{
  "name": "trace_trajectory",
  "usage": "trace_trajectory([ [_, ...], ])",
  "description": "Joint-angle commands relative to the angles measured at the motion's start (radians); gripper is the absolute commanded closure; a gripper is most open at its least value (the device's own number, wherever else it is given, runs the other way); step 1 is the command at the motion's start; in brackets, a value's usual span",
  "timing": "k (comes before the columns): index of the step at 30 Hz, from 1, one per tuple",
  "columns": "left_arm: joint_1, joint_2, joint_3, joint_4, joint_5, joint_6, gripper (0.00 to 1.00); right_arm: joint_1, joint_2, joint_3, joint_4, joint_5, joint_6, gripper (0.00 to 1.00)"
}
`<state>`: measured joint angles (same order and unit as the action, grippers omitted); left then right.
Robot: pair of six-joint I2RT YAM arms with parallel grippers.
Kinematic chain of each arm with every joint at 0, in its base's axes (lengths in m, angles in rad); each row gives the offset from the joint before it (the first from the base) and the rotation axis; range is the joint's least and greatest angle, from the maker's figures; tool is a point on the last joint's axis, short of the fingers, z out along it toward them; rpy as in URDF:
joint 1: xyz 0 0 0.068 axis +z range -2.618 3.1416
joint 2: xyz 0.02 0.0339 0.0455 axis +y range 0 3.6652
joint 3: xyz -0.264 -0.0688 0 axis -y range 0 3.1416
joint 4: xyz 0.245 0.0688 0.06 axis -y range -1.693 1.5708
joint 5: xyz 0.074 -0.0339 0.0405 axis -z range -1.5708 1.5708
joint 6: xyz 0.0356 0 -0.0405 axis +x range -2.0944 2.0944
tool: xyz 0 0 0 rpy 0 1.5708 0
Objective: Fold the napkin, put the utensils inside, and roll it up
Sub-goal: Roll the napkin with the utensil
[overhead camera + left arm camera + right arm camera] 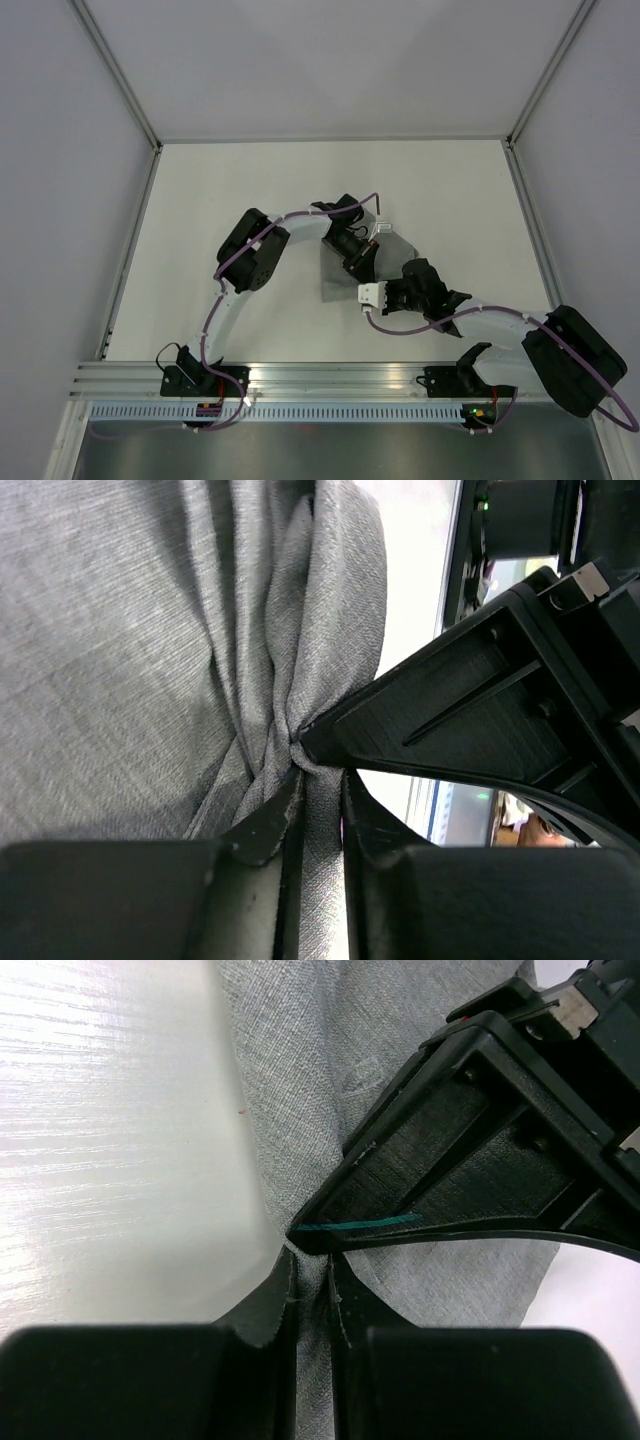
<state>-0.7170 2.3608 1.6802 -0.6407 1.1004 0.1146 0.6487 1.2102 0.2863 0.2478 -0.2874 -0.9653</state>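
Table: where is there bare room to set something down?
Free: the far table strip along the back wall; the patch between left wall and left arm. Crowded: the middle, where left hand and right hand pinch the napkin.

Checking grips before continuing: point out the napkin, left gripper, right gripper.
napkin (334, 278): top view, flat grey area.
left gripper (315, 812): left wrist view, between fingertips.
right gripper (310, 1285): right wrist view, between fingertips.

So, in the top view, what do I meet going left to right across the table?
Left arm's elbow housing → napkin → right arm's elbow housing. I have left out what overlaps the cloth in the middle.
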Motion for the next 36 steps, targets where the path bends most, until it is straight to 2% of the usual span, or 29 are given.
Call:
trace_trajectory([
  [1, -0.002, -0.057, -0.043, 0.076, -0.046, -0.143, 0.78, -0.012, -0.005, -0.001, -0.122, -0.001, 0.048, 1.00],
  [2, -0.002, -0.072, -0.056, 0.108, -0.060, -0.170, 0.74, -0.015, -0.006, 0.001, -0.140, -0.010, 0.045, 1.00],
  [5, 0.001, -0.132, -0.105, 0.231, -0.114, -0.271, 0.70, -0.035, 0.003, 0.027, -0.201, -0.048, 0.042, 1.00],
  [12, 0.045, -0.368, -0.321, 0.577, -0.434, -0.495, 0.65, -0.112, 0.023, 0.089, -0.318, -0.145, 0.016, 0.99],
  [16, 0.083, -0.547, -0.471, 0.777, -0.698, -0.527, 0.63, -0.149, 0.041, 0.120, -0.386, -0.199, -0.009, 0.99],
  [17, 0.086, -0.583, -0.509, 0.818, -0.724, -0.521, 0.63, -0.161, 0.054, 0.135, -0.399, -0.223, -0.018, 1.00],
  [20, 0.087, -0.714, -0.736, 1.001, -0.902, -0.487, 0.62, -0.201, 0.078, 0.172, -0.449, -0.269, -0.030, 0.99],
  [22, 0.088, -0.818, -0.834, 1.094, -1.048, -0.471, 0.62, -0.227, 0.094, 0.191, -0.484, -0.289, -0.044, 1.00],
  [23, 0.087, -0.853, -0.943, 1.216, -1.095, -0.467, 0.61, -0.244, 0.104, 0.204, -0.492, -0.297, -0.046, 1.00],
  [25, 0.083, -0.952, -1.043, 1.336, -1.223, -0.452, 0.59, -0.253, 0.120, 0.220, -0.513, -0.314, -0.052, 1.00],
  [26, 0.083, -0.978, -1.113, 1.421, -1.238, -0.429, 0.59, -0.259, 0.126, 0.223, -0.518, -0.317, -0.053, 1.00],
  [28, 0.042, -1.012, -1.129, 1.420, -1.255, -0.356, 0.58, -0.261, 0.138, 0.229, -0.527, -0.320, -0.056, 1.00],
  [29, 0.007, -1.028, -1.131, 1.408, -1.275, -0.216, 0.58, -0.264, 0.150, 0.234, -0.527, -0.320, -0.056, 0.99],
  [30, -0.033, -1.028, -1.136, 1.411, -1.350, -0.140, 0.58, -0.265, 0.156, 0.237, -0.525, -0.320, -0.055, 1.00],
  [32, -0.122, -1.026, -1.155, 1.432, -1.390, 0.027, 0.57, -0.268, 0.173, 0.252, -0.538, -0.329, -0.055, 0.99],
  [36, -0.237, -0.960, -1.178, 1.476, -1.499, 0.224, 0.57, -0.287, 0.198, 0.277, -0.548, -0.346, -0.043, 1.00],
])
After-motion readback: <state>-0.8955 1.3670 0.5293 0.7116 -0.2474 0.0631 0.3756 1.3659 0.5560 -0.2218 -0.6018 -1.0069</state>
